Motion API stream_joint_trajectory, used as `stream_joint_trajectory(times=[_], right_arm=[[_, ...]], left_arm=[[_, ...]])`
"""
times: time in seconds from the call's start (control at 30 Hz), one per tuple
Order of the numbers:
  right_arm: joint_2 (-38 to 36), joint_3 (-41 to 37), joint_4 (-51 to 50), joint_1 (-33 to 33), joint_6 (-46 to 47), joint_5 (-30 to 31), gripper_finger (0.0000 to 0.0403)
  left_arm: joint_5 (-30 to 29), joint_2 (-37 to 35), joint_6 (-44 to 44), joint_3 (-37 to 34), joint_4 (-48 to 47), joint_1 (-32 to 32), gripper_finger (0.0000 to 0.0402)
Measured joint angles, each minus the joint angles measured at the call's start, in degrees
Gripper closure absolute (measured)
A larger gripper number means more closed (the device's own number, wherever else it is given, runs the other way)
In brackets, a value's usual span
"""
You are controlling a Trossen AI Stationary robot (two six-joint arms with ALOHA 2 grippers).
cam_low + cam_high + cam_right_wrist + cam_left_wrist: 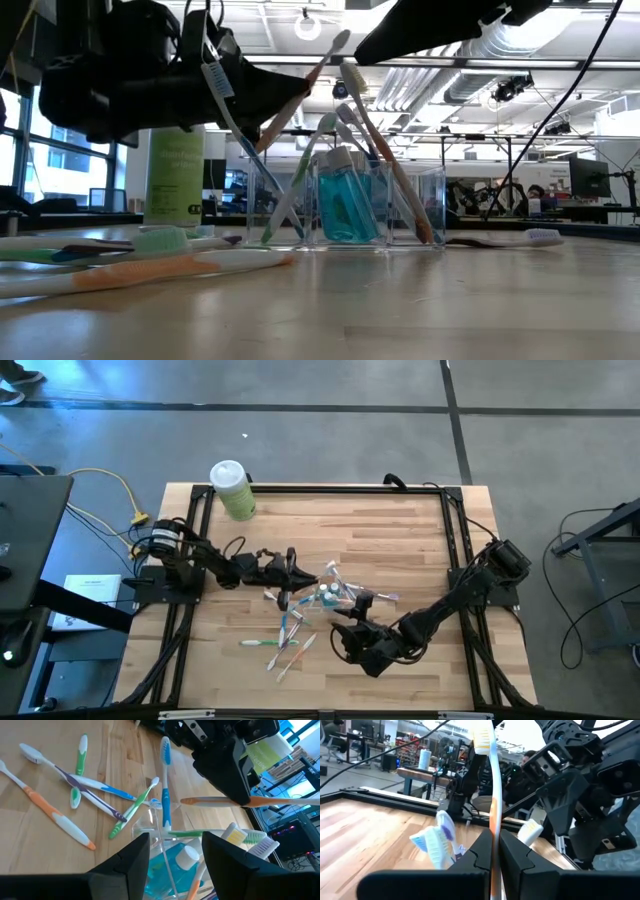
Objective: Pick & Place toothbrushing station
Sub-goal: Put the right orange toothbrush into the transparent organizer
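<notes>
Left gripper (492,851) clamped tight on an orange-and-white toothbrush (492,795), held above the clear plastic cup (345,205) mid-table. Right gripper (175,851), jaws parted, hovers above the cup; whether it grips, cannot tell. Cup holds several brushes and teal bottles (345,200). More toothbrushes (282,640) lie loose nearby.

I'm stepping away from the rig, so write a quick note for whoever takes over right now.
Left tool: shut on an orange-and-white toothbrush, held above the clear holder.
Right tool: open, hovering at the holder, gripping nothing.
Done: several brushes and teal bottles stand in the holder.
Left: place the held brush, then gather the loose toothbrushes lying on the table.
</notes>
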Motion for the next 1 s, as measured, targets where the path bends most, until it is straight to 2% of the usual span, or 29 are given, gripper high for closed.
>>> stream_joint_trajectory(times=[1.0], right_arm=[[0.02, -0.02, 0.39, 0.00, -0.63, -1.20, 0.0230]], left_arm=[[-1.24, 7.32, 0.89, 1.79, 0.07, -1.70, 0.0393]])
